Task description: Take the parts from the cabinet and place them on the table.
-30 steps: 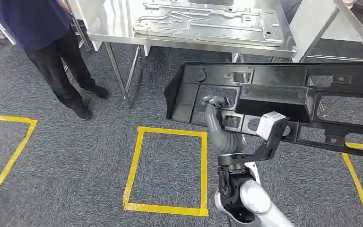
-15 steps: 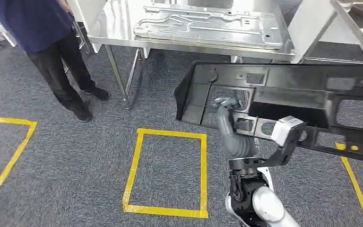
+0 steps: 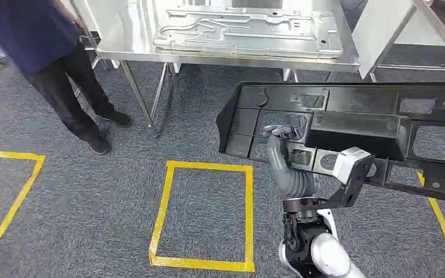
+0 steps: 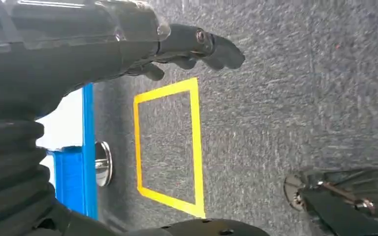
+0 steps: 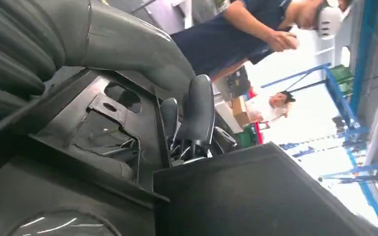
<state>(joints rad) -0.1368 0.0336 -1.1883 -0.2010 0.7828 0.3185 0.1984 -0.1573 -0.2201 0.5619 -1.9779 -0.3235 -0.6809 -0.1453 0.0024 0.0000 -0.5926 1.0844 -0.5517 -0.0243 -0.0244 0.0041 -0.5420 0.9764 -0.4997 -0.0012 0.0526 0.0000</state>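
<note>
Black panel carried above the carpet
Right robot hand grasps the black plastic panel; steel tabletop at 12 o'clock; left robot hand open, empty.

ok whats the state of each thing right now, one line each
black plastic panel: held up off the floor, short of the table
right hand: fingers hooked through a panel opening, holding it
left hand: holds nothing, fingers stretched out, over the carpet
steel table: carries a metal plate lying flat

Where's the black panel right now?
In the head view, the black panel is at right, held by the right robot hand above the carpet, just short of the steel table.
</note>
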